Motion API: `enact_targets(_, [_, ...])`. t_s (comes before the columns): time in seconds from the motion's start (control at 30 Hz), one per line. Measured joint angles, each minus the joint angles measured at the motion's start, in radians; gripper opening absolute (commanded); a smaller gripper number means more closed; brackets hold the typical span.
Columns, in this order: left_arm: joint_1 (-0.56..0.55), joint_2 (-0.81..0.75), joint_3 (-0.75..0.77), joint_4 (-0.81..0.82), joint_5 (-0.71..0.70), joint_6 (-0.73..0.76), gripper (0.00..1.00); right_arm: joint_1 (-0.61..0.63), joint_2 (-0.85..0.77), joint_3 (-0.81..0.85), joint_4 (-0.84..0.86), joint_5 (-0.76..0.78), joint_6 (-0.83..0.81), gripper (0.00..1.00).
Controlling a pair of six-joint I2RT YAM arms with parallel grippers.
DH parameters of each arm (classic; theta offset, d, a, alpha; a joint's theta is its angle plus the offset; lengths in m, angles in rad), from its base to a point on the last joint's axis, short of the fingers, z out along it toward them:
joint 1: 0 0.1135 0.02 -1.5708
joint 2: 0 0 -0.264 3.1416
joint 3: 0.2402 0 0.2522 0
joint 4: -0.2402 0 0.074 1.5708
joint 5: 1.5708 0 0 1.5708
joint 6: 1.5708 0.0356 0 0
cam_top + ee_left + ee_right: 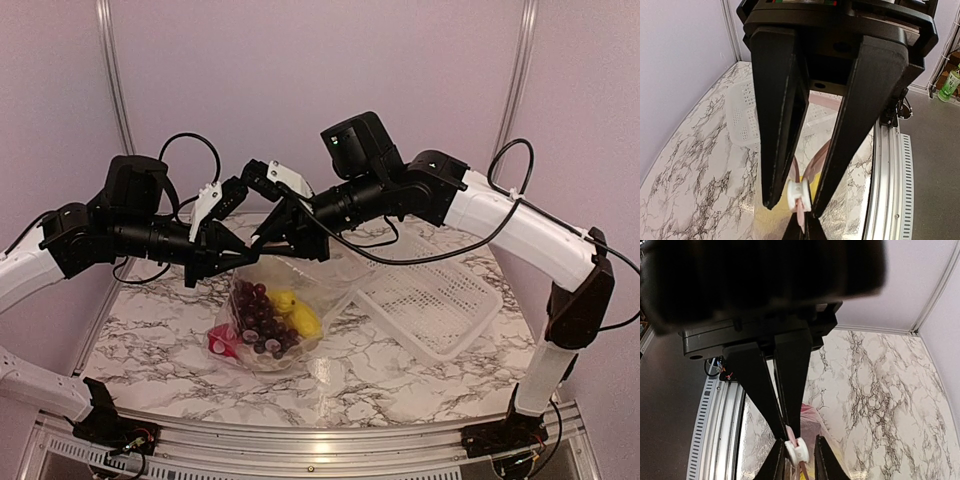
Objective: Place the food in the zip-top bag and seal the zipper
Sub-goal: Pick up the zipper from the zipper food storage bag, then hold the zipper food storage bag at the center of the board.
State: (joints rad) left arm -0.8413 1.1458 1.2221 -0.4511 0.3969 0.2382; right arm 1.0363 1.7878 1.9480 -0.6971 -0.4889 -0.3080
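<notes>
The clear zip-top bag (pixel 262 325) hangs above the table. It holds the purple grape bunch (pixel 258 318), yellow pieces (pixel 300 318) and a red piece (pixel 220 344). I see no cauliflower or orange fruit. My left gripper is shut on the pink zipper strip (pixel 821 159) at its end, fingertips pinched together (pixel 786 436). My right gripper straddles the white zipper slider (pixel 799 194). One finger touches it and the other stands a small gap away. The slider also shows in the right wrist view (pixel 798 452).
A white lattice basket (pixel 432 292) lies empty on the marble table to the right of the bag and also shows in the left wrist view (pixel 742 120). The table's metal front rail (pixel 890 190) runs close by.
</notes>
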Motion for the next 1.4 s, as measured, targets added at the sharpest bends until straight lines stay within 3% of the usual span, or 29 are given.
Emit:
enact_targets(0.13, [0.007, 0.0, 0.0, 0.0, 0.006, -0.006, 0.0, 0.0, 0.0, 0.0, 0.0, 0.0, 0.002, 0.25])
enact_targets(0.57, [0.021, 0.0, 0.0, 0.001, 0.015, -0.015, 0.0, 0.0, 0.0, 0.0, 0.0, 0.003, 0.003, 0.14])
enact_targets(0.67, [0.023, 0.0, 0.0, 0.001, 0.015, -0.018, 0.0, 0.0, 0.0, 0.0, 0.0, 0.002, 0.005, 0.25])
enact_targets(0.73, [0.023, 0.0, -0.001, 0.002, 0.015, -0.018, 0.0, 0.0, 0.0, 0.0, -0.001, 0.002, 0.011, 0.26])
enact_targets(1.17, [0.026, 0.0, -0.003, 0.006, 0.015, -0.026, 0.0, 0.0, 0.0, 0.002, -0.007, 0.002, 0.02, 0.0])
enact_targets(1.23, [0.026, 0.0, -0.008, 0.015, 0.015, -0.029, 0.17, 0.0, 0.0, 0.005, -0.013, 0.002, 0.022, 0.0])
enact_targets(1.27, [0.026, 0.0, -0.01, 0.02, 0.014, -0.034, 0.2, 0.0, 0.0, 0.006, -0.015, 0.004, 0.023, 0.0])
enact_targets(1.4, [0.026, -0.004, -0.024, 0.057, 0.005, -0.042, 0.18, 0.0, -0.001, 0.008, -0.021, 0.013, 0.022, 0.0])
